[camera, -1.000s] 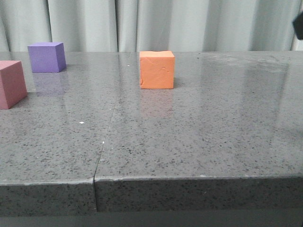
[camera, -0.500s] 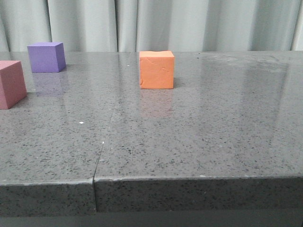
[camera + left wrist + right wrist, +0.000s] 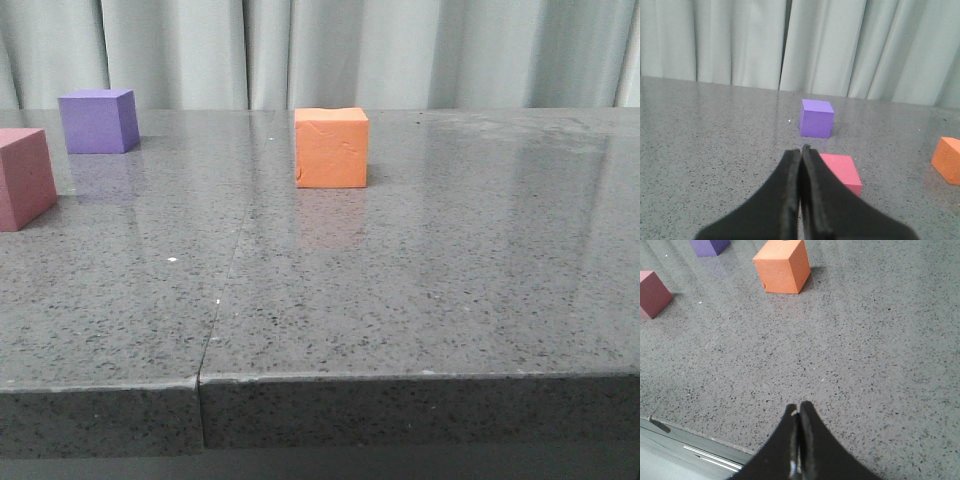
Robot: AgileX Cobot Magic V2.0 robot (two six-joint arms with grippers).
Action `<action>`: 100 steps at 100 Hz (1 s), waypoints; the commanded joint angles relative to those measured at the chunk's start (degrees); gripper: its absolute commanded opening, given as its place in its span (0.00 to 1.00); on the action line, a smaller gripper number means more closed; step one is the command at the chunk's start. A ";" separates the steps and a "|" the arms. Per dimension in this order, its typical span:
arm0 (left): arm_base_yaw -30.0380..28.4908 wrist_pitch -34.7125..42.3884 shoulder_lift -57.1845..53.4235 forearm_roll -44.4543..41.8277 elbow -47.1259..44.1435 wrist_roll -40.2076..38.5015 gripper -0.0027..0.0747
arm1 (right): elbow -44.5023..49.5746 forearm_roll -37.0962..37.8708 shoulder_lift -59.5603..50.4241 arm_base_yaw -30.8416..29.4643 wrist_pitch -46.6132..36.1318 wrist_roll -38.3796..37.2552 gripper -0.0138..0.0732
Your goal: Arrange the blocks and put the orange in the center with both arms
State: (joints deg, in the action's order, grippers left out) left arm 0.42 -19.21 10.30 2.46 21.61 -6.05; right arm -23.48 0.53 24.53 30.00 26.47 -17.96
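Observation:
The orange cube (image 3: 331,148) stands near the middle of the grey table. The purple cube (image 3: 98,121) is at the back left, the pink-red cube (image 3: 24,178) at the left edge nearer the front. Neither arm shows in the front view. My left gripper (image 3: 801,149) is shut and empty, above the table, just short of the pink-red cube (image 3: 842,171), with the purple cube (image 3: 816,118) beyond and the orange cube (image 3: 948,160) off to the side. My right gripper (image 3: 799,407) is shut and empty near the table's front edge, well apart from the orange cube (image 3: 782,266).
The grey speckled table (image 3: 420,270) has a seam (image 3: 222,290) running front to back left of centre. A pale curtain (image 3: 350,50) hangs behind it. The table's front edge (image 3: 695,442) shows close to my right gripper.
A dark part of the right arm at the front view's upper right edge has gone out of sight. The cubes have not moved.

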 commanded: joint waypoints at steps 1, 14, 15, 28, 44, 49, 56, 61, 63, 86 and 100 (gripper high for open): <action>-0.01 0.53 5.69 -0.06 5.95 0.17 0.01 | -1.40 0.63 0.10 0.17 -3.67 0.57 0.08; -0.01 -4.77 13.32 -0.06 13.37 1.03 0.01 | -1.40 0.63 0.10 0.17 -3.67 0.57 0.08; -0.01 -5.34 14.18 -0.06 13.75 1.52 0.01 | -1.40 0.63 0.10 0.17 -3.67 0.57 0.08; -0.01 -8.01 21.75 -0.06 20.17 3.31 0.01 | -1.40 0.63 0.10 0.17 -3.67 0.57 0.08; -0.01 -10.45 31.24 -0.06 27.73 3.31 0.01 | -1.40 0.63 0.10 0.17 -3.67 0.57 0.08; -0.01 -10.45 33.81 -0.06 29.63 3.31 0.01 | -1.40 0.63 0.10 0.17 -3.67 0.57 0.08; -0.01 -10.45 37.16 -0.06 32.20 3.64 0.02 | -1.40 0.63 0.10 0.17 -3.67 0.57 0.08; -0.01 -10.45 39.43 0.06 34.10 4.69 0.07 | -1.40 0.63 0.10 0.17 -3.67 0.57 0.08; -0.01 -10.45 40.05 0.17 34.57 4.82 0.09 | -1.40 0.63 0.10 0.17 -3.67 0.57 0.08; -0.01 -10.22 47.65 0.55 40.30 6.05 0.65 | -1.40 0.63 0.10 0.17 -3.67 0.57 0.08; -0.01 -10.15 51.30 0.81 43.14 6.05 0.89 | -1.40 0.63 0.10 0.17 -3.67 0.57 0.08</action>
State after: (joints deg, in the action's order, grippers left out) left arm 0.42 -33.32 60.60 2.56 61.34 0.00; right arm -23.48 0.63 24.53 30.00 26.59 -17.96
